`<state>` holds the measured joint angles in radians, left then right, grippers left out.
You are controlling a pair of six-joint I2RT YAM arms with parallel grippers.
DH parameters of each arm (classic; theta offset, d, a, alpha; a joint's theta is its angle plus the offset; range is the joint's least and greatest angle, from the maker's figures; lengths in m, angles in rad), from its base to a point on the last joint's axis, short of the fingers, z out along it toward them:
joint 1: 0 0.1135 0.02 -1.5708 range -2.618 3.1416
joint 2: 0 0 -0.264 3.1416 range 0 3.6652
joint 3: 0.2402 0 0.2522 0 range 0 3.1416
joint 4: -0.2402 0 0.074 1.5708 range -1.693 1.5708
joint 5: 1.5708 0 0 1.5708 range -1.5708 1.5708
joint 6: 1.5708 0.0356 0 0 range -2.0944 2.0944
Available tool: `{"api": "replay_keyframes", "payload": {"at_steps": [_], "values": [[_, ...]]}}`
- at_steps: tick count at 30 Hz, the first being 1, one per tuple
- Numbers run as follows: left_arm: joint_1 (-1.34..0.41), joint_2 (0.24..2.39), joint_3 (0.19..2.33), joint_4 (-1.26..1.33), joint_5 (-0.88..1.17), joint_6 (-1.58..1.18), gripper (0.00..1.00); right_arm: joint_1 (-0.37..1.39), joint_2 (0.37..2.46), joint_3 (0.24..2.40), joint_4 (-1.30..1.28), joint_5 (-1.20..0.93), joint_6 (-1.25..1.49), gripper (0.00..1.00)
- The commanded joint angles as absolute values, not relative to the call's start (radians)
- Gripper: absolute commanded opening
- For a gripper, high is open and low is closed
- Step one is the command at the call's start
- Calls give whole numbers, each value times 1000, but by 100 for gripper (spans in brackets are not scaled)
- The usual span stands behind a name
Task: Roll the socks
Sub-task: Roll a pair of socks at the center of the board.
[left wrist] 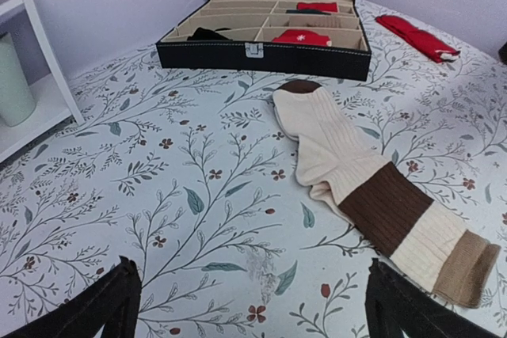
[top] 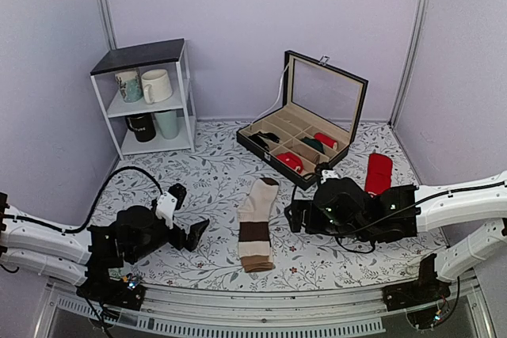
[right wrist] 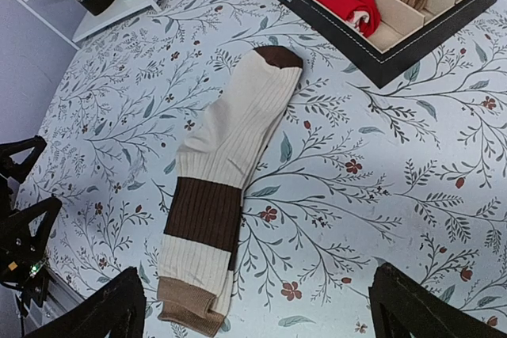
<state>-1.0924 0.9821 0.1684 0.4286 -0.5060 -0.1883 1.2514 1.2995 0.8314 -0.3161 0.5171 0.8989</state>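
While both grippers are low over the table, the socks (top: 257,223) lie flat btw. them, abt. at the middle of the flowered table cover (top: 206,176). They lie one on top of the other and touch neither gripper. The dark brown toe points far, toward the black compartment box (top: 305,136); the tan cuff is at the near end.

The left gripper (top: 198,233) is at the left of the socks, a little apart. Its fingers (left wrist: 103,310) are spread wide w/ nothing btw. them. The right gripper (top: 291,215) is near the socks on the right, its fingers (right wrist: 107,306) also wide and holding nothing.

The box lid stands up, and a red bundle (top: 289,161) sits in a near compartment. A plain red pair (top: 379,172) lies right of the box. A white shelf (top: 146,96) w/ mugs (top: 156,85) stands far left.
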Motion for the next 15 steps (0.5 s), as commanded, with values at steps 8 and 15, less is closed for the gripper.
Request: {"api": "replay_keyframes", "payload": {"at_steps": [8,15], "values": [[-1087,977,202,422,-524,-224,100,1256,1301,826,-263,405,737,100],[-1087,950,195,414,-481,-196,99,1256,1238,751,-232,341,667,100]]}}
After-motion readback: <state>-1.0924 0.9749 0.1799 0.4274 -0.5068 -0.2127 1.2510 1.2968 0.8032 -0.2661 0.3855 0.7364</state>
